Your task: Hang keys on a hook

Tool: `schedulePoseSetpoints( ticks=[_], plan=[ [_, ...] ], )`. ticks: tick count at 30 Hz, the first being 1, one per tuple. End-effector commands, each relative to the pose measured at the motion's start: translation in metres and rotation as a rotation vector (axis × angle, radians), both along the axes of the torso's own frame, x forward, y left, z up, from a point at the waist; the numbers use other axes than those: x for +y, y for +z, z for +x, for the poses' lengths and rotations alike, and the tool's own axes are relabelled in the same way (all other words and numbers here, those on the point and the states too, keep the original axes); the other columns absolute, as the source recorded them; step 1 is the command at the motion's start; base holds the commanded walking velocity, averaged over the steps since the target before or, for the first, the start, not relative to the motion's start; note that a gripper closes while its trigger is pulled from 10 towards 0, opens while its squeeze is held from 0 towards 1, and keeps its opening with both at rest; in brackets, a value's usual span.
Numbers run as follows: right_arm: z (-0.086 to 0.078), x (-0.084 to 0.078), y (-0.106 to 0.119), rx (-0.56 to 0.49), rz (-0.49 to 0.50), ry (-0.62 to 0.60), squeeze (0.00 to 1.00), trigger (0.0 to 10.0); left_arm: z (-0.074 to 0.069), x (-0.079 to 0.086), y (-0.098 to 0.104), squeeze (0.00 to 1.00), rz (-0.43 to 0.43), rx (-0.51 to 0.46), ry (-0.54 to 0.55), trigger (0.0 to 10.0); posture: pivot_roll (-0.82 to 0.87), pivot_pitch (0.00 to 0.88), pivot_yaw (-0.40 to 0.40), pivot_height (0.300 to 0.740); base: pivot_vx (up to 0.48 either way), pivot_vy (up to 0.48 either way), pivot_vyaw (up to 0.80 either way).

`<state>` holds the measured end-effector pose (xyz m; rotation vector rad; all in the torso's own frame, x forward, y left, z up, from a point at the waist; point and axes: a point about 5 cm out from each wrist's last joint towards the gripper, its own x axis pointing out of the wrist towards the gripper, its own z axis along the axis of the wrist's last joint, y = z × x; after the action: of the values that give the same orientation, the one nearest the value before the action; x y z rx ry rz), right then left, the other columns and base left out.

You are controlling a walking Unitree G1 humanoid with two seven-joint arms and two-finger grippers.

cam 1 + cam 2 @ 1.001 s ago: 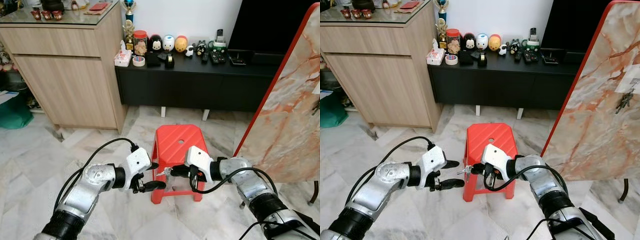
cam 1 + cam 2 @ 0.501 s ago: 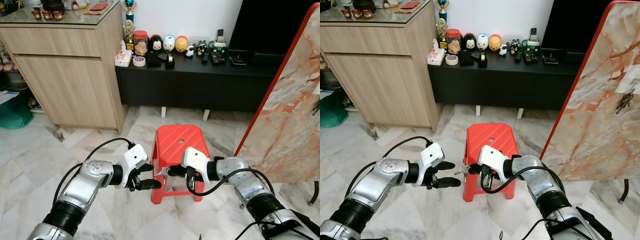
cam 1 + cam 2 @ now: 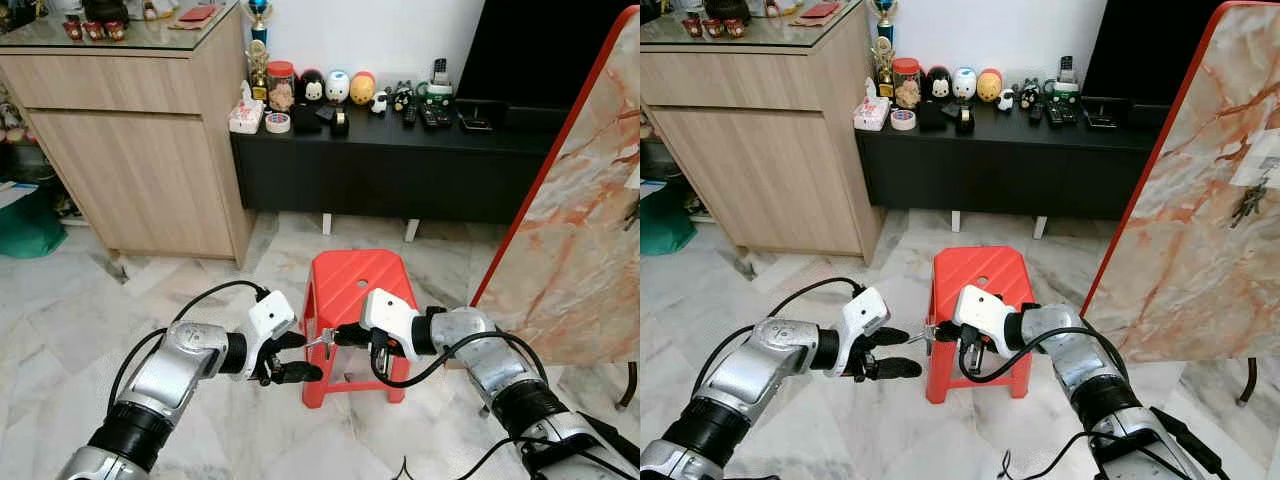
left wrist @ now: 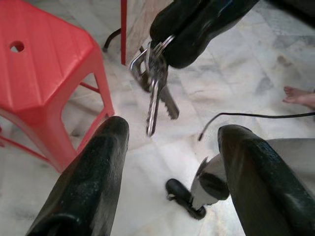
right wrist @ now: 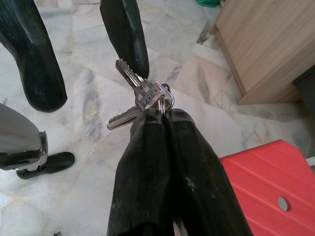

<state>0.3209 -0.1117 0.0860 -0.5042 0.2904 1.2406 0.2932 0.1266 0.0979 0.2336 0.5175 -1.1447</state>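
The keys (image 5: 142, 98) are hanging in the air above the marble floor (image 3: 60, 310), pinched at the ring by the right hand (image 5: 165, 115), whose fingers are clenching tight on the bunch. The blades are dangling free below the grip, probably so the other hand can reach them. The left hand (image 4: 170, 142) is sitting just beside the keys with its fingers spread apart and the bunch just beyond their tips, not touching; it looks like a handover is being set up. The red stool (image 3: 358, 290) is standing just behind both hands, nothing on it. A marble-patterned board (image 3: 1200, 230) is leaning well to the right, and a small hook with keys (image 3: 1246, 203) is showing on it, likely the target. On the black tabletop (image 3: 400, 130) in the back, a jar (image 3: 281, 84) is holding something pale, too small to tell what.
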Motion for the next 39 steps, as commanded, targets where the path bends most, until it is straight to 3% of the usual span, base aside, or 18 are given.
schedulePoseSetpoints(
  ticks=[1, 6, 9, 10, 11, 13, 14, 25, 26, 27, 28, 29, 32, 34, 35, 36, 37, 39],
  plan=[
    [-0.0011, 0.0019, 0.0017, -0.019, -0.008, 0.024, 0.00, 10.0, 0.0028, -0.0039, 0.0081, 0.00, -0.033, -0.007, 0.000, 8.0, 0.10, 0.000, -0.076, 0.740, 0.000, 0.000, 0.00],
    [-0.0027, 0.0028, 0.0003, -0.012, -0.009, 0.034, 0.00, 10.0, 0.0056, -0.0054, 0.0110, 0.00, -0.059, -0.005, 0.025, 8.4, 0.10, 0.000, -0.078, 0.740, 0.000, 0.000, 0.00],
    [-0.0029, 0.0036, -0.0001, -0.011, -0.010, 0.036, 0.00, 10.0, 0.0065, -0.0065, 0.0135, 0.00, -0.078, -0.001, 0.035, 7.5, 0.10, 0.000, -0.080, 0.740, 0.000, 0.000, 0.00],
    [-0.0030, 0.0038, -0.0003, -0.010, -0.011, 0.038, 0.00, 10.0, 0.0065, -0.0068, 0.0140, 0.00, -0.081, 0.001, 0.036, 4.7, 0.10, 0.000, -0.080, 0.740, 0.000, 0.000, 0.00],
    [-0.0030, 0.0040, -0.0004, -0.010, -0.011, 0.038, 0.00, 10.0, 0.0066, -0.0070, 0.0143, 0.00, -0.083, 0.002, 0.036, 3.9, 0.10, 0.000, -0.080, 0.740, 0.000, 0.000, 0.00],
    [-0.0029, 0.0041, -0.0004, -0.010, -0.011, 0.037, 0.00, 10.0, 0.0067, -0.0072, 0.0147, 0.00, -0.084, 0.003, 0.037, 3.9, 0.10, 0.000, -0.080, 0.740, 0.000, 0.000, 0.00],
    [-0.0027, 0.0042, -0.0005, -0.011, -0.011, 0.036, 0.00, 10.0, 0.0065, -0.0073, 0.0147, 0.00, -0.082, 0.004, 0.036, 0.0, 0.10, 0.000, -0.080, 0.740, 0.000, 0.000, 0.00],
    [-0.0022, 0.0034, -0.0006, -0.015, -0.016, 0.028, 0.00, 10.0, 0.0051, -0.0050, 0.0090, 0.00, -0.024, 0.034, 0.045, 0.0, 0.10, 0.000, -0.078, 0.740, 0.000, 0.000, 0.00],
    [-0.0022, 0.0033, -0.0007, -0.015, -0.016, 0.028, 0.00, 10.0, 0.0050, -0.0049, 0.0083, 0.00, -0.021, 0.038, 0.046, 2.7, 0.10, 0.000, -0.078, 0.740, 0.000, 0.000, 0.00],
    [-0.0022, 0.0032, -0.0007, -0.015, -0.017, 0.028, 0.00, 10.0, 0.0051, -0.0047, 0.0077, 0.00, -0.017, 0.037, 0.048, 8.5, 0.10, 0.000, -0.078, 0.740, 0.000, 0.000, 0.00],
    [-0.0022, 0.0032, -0.0007, -0.015, -0.017, 0.028, 0.00, 10.0, 0.0051, -0.0047, 0.0077, 0.00, -0.017, 0.037, 0.048, 8.5, 0.10, 0.000, -0.078, 0.740, 0.000, 0.000, 0.00],
    [-0.0021, 0.0032, -0.0007, -0.015, -0.017, 0.028, 0.00, 10.0, 0.0056, -0.0043, 0.0077, 0.00, -0.015, 0.035, 0.054, 10.0, 0.10, 0.000, -0.078, 0.740, 0.000, 0.000, 0.00],
    [-0.0021, 0.0033, -0.0008, -0.015, -0.018, 0.028, 0.00, 10.0, 0.0064, -0.0042, 0.0089, 0.00, -0.024, 0.038, 0.062, 10.0, 0.10, 0.000, -0.079, 0.740, 0.000, 0.000, 0.00],
    [-0.0022, 0.0036, -0.0011, -0.014, -0.018, 0.028, 0.00, 10.0, 0.0068, -0.0049, 0.0103, 0.00, -0.042, 0.042, 0.070, 8.7, 0.10, 0.000, -0.079, 0.740, 0.000, 0.000, 0.00],
    [-0.0024, 0.0037, -0.0015, -0.013, -0.019, 0.028, 0.00, 10.0, 0.0071, -0.0058, 0.0111, 0.00, -0.054, 0.045, 0.073, 4.1, 0.10, 0.000, -0.079, 0.740, 0.000, 0.000, 0.00],
    [-0.0025, 0.0038, -0.0016, -0.012, -0.019, 0.028, 0.00, 10.0, 0.0071, -0.0062, 0.0116, 0.00, -0.058, 0.047, 0.073, 4.1, 0.10, 0.000, -0.079, 0.740, 0.000, 0.000, 0.00],
    [-0.0027, 0.0039, -0.0018, -0.012, -0.019, 0.028, 0.00, 10.0, 0.0070, -0.0067, 0.0122, 0.00, -0.062, 0.048, 0.069, 0.0, 0.10, 0.000, -0.079, 0.740, 0.000, 0.000, 0.00],
    [-0.0027, 0.0040, -0.0020, -0.011, -0.019, 0.029, 0.00, 10.0, 0.0067, -0.0071, 0.0124, 0.00, -0.062, 0.047, 0.065, 0.0, 0.10, 0.000, -0.078, 0.740, 0.000, 0.000, 0.00]
  ],
)
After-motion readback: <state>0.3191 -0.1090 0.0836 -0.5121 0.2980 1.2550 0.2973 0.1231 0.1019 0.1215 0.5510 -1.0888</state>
